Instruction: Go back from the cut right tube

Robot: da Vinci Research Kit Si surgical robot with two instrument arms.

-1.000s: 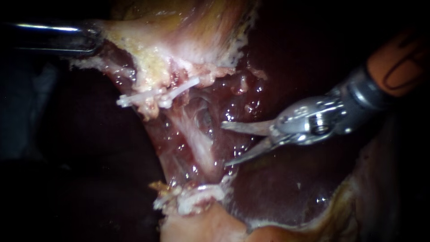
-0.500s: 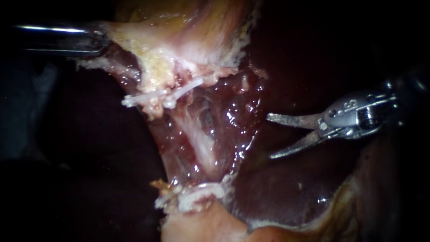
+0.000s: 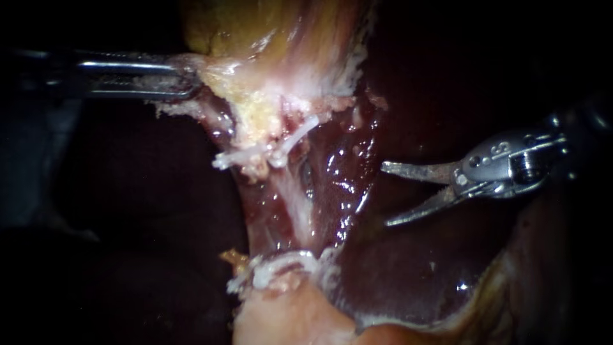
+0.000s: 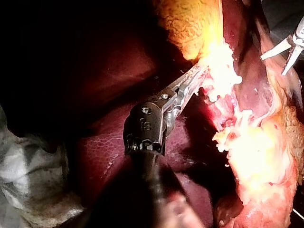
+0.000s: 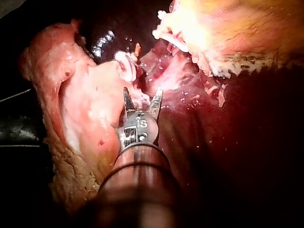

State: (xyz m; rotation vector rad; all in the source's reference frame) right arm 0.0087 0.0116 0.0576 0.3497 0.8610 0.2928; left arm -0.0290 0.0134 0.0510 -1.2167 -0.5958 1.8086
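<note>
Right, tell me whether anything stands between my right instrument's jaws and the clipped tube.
Nothing visible does. The right instrument, jaws open, holds nothing; only a gap over the wet liver separates it from the pale tube between the clips. The left instrument grips tissue above, clear of that line.

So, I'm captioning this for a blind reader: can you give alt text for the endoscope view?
The right instrument, jaws open and empty, hangs over dark liver, clear of the clipped tissue. The left instrument has its jaws shut on pale tissue at upper left; white clips sit just below.
</note>
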